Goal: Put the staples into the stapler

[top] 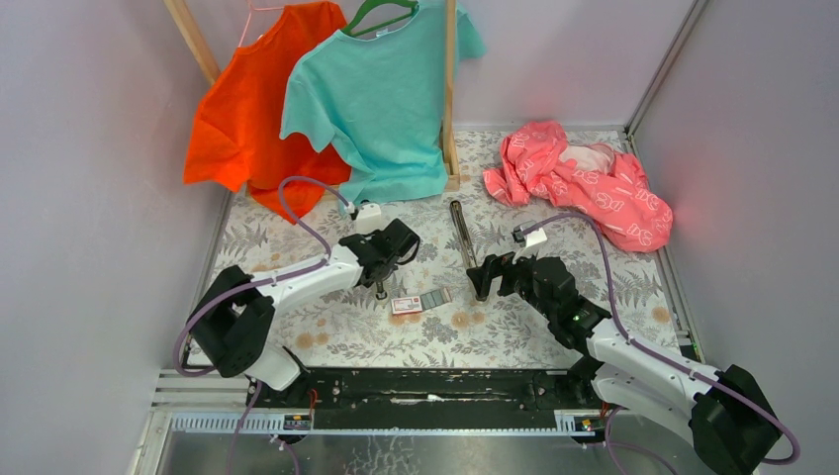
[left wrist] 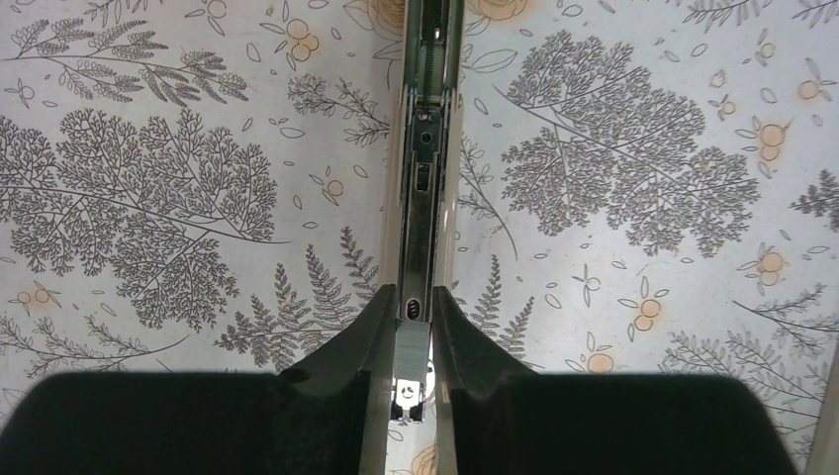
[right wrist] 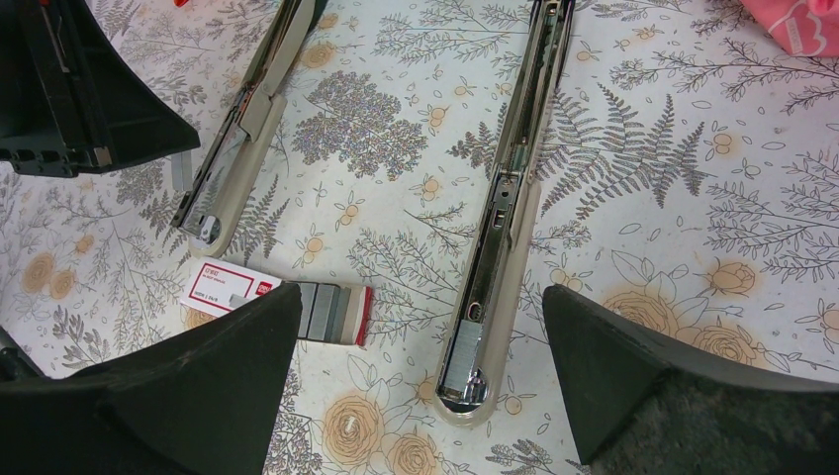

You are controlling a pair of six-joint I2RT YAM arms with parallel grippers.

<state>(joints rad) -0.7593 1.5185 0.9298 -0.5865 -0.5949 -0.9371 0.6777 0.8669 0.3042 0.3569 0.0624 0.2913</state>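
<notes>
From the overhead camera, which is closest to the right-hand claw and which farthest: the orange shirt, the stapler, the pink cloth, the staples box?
1. Stapler, right beside the right gripper.
2. Staples box, on the table to its left.
3. Pink cloth, back right.
4. Orange shirt, hanging far back left.

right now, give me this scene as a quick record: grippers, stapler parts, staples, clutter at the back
left gripper: shut on a grey staple strip, held over one stapler rail, which lies on the table
right gripper: open, near end of the second rail below its gap
staples: box flat between the two rails, grey strips showing
loading: not done, other strips in the box
back: orange shirt and teal shirt hanging, pink garment heaped
</notes>
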